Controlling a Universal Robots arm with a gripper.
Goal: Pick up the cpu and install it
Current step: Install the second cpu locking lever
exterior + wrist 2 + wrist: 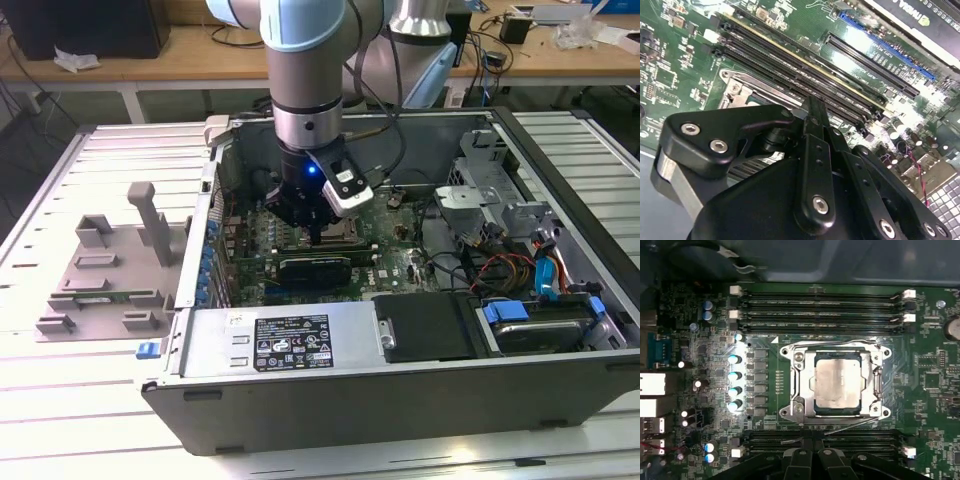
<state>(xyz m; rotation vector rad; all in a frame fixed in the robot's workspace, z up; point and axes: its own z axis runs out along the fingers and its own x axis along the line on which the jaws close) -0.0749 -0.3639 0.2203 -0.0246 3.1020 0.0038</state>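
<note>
The cpu (836, 382), a pale silver square, lies flat inside the silver socket frame (799, 358) on the green motherboard in the first wrist view. My gripper (813, 456) hovers beside the socket, over the memory slots next to it, and touches neither. Its black fingers (812, 112) are pressed together with nothing between them. In the exterior view the gripper (315, 235) reaches down into the open computer case (560, 190) above the middle of the motherboard, and the arm hides part of the socket.
Memory slots (820, 302) run along both sides of the socket. A graphics card (315, 268) lies just in front of the gripper. A drive cage and cables (500, 215) fill the exterior view's right. Grey fixture blocks (105, 265) stand on the table to the left.
</note>
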